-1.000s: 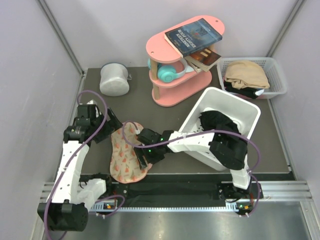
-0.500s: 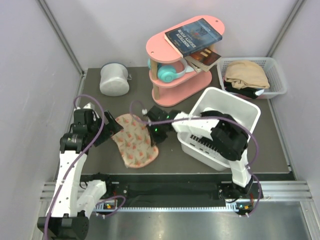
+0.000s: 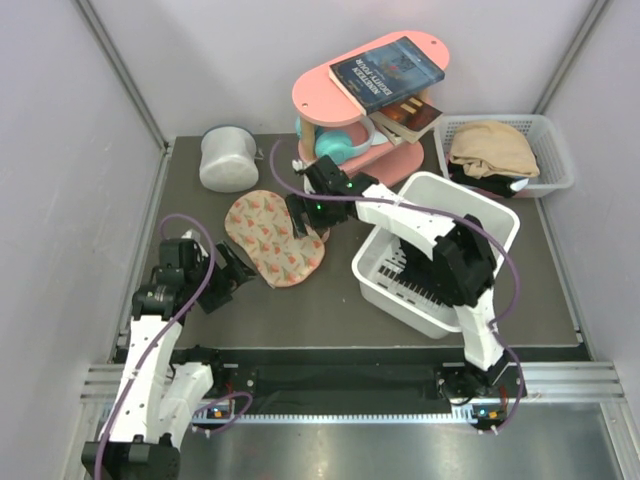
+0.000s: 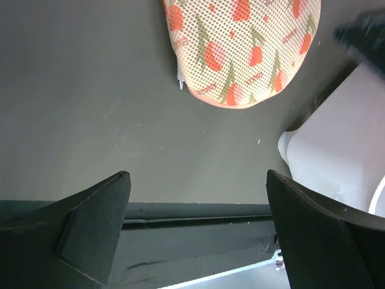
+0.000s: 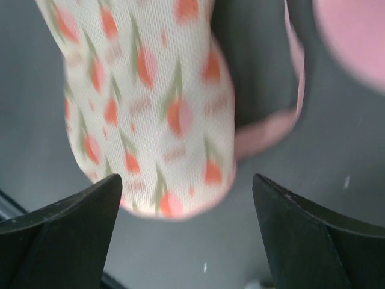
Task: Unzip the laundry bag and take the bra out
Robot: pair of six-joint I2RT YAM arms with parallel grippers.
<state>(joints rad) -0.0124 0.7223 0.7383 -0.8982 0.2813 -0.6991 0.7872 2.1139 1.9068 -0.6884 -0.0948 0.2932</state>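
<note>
The laundry bag [image 3: 272, 238] lies flat on the dark table, left of centre; it is beige-pink mesh with red and green motifs. My right gripper [image 3: 302, 216] hovers at the bag's back right edge. In the right wrist view the bag [image 5: 144, 102] lies just beyond the right gripper [image 5: 186, 201], which is open with nothing between its fingers. My left gripper [image 3: 236, 270] sits off the bag's front left end, open and empty. From the left wrist, the bag [image 4: 240, 48] lies ahead of the left gripper [image 4: 198, 192], with bare table between. The bra is out of view.
A white slotted bin [image 3: 478, 215] holding dark clothes stands right of the bag. Behind it are a pink shelf [image 3: 365, 100] with books and headphones and a white basket [image 3: 555, 150] of clothes. A white-grey cylindrical container [image 3: 228, 158] stands at the back left.
The bag has travelled from near the front edge toward the back with the right gripper, which shut and then opened off it. The left arm has drawn back toward the front.
</note>
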